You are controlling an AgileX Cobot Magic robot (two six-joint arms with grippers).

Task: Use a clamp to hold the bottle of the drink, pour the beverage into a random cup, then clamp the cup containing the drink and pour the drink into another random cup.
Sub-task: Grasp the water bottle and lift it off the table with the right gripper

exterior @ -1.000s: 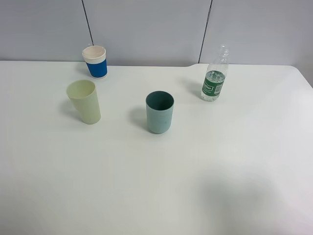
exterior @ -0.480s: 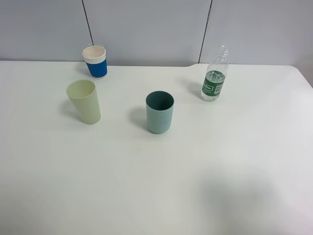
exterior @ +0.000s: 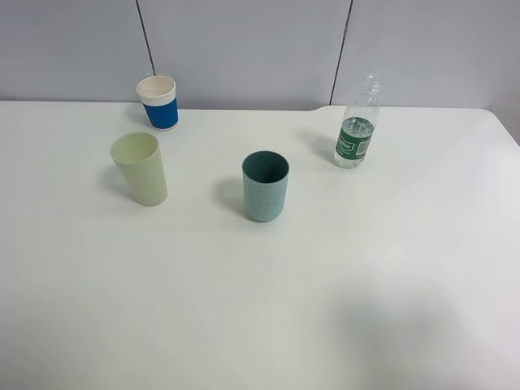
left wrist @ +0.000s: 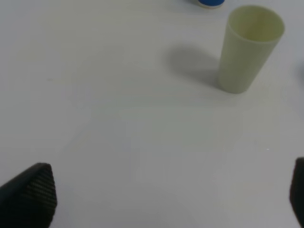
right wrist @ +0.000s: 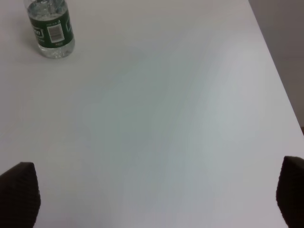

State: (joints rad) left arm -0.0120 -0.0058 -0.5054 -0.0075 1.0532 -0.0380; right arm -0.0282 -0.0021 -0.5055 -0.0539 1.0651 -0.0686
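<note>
A clear bottle [exterior: 357, 127] with a green label stands upright at the back right of the white table; it also shows in the right wrist view [right wrist: 50, 29]. A teal cup [exterior: 265, 186] stands mid-table. A pale green cup [exterior: 140, 169] stands at the left and shows in the left wrist view [left wrist: 250, 46]. A blue and white paper cup [exterior: 158, 102] stands at the back left. Neither gripper shows in the exterior high view. My left gripper [left wrist: 166, 199] is open and empty, well short of the pale green cup. My right gripper [right wrist: 156, 197] is open and empty, far from the bottle.
The white table [exterior: 260, 309] runs wide toward the front. Its right edge [right wrist: 278, 80] shows in the right wrist view. A grey panelled wall [exterior: 244, 49] stands behind the table.
</note>
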